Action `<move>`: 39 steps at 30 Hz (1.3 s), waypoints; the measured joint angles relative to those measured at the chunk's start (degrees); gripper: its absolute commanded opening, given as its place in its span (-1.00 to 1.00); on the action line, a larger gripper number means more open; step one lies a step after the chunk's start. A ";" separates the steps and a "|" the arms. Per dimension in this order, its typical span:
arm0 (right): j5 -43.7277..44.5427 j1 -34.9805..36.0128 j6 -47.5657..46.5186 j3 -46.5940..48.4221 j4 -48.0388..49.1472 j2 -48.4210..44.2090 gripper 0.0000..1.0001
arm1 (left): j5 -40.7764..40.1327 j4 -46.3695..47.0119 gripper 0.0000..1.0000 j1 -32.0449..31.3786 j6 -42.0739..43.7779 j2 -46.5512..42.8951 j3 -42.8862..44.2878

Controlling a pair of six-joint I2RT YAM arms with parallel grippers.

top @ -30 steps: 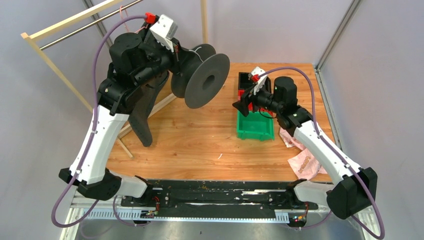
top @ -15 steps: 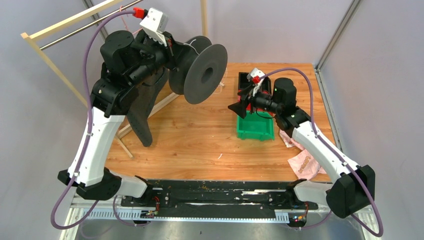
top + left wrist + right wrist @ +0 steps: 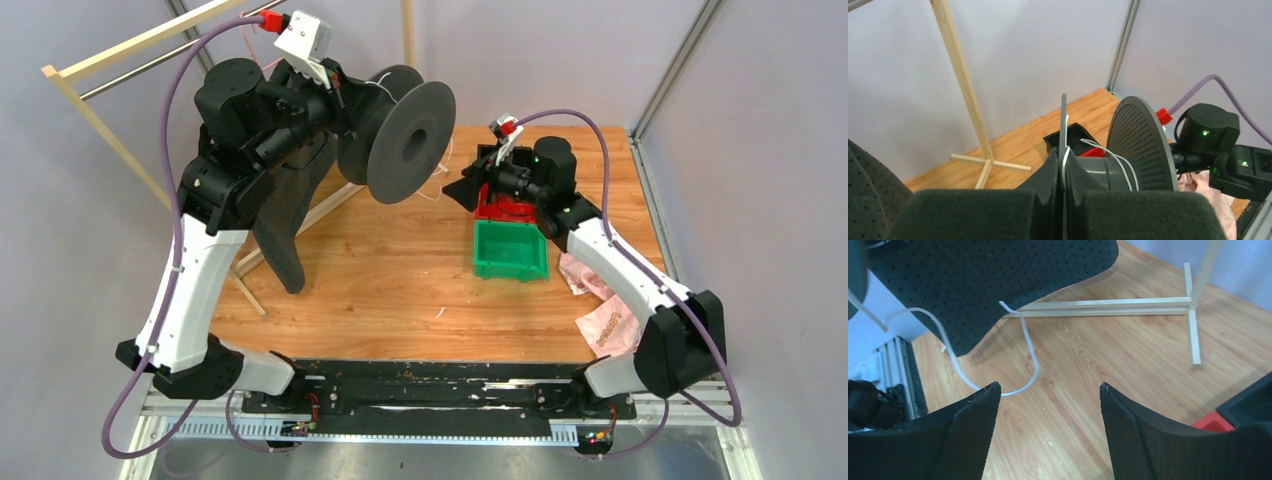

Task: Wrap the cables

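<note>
A dark grey spool (image 3: 405,140) hangs in the air over the table's back left. My left gripper (image 3: 345,105) is shut on the spool's thin near flange (image 3: 1063,125), seen edge-on between its pads. A thin white cable (image 3: 1113,159) lies in a couple of turns round the spool's core. Its loose end (image 3: 1030,347) curls down in a loop, faintly visible in the top view (image 3: 438,185). My right gripper (image 3: 458,190) is open and empty just right of the spool. In its wrist view the cable loop touches the left fingertip (image 3: 983,395).
A green bin (image 3: 510,250), a red bin (image 3: 505,208) and a black bin (image 3: 488,155) stand under the right arm. A pink bag (image 3: 605,325) lies at the front right. A wooden rack (image 3: 120,150) and a black perforated stand (image 3: 285,230) occupy the left.
My right gripper has moved back and left from over the green bin towards the spool. My left arm has lifted the spool slightly.
</note>
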 measured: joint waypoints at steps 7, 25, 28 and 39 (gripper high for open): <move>-1.01 0.00 10.86 2.64 7.19 5.90 0.45 | 0.26 0.07 -1.00 0.00 0.00 0.00 0.00; -3.06 0.44 17.00 7.28 15.26 11.87 -0.84 | 1.77 0.39 -1.00 0.00 -1.11 0.00 0.00; -3.48 0.44 17.51 7.28 15.65 11.96 -0.98 | 1.88 0.39 -1.00 0.00 -1.27 0.00 0.00; 0.85 0.55 16.22 1.09 11.04 8.98 -0.99 | 0.59 1.84 -1.00 0.00 -2.23 0.15 0.00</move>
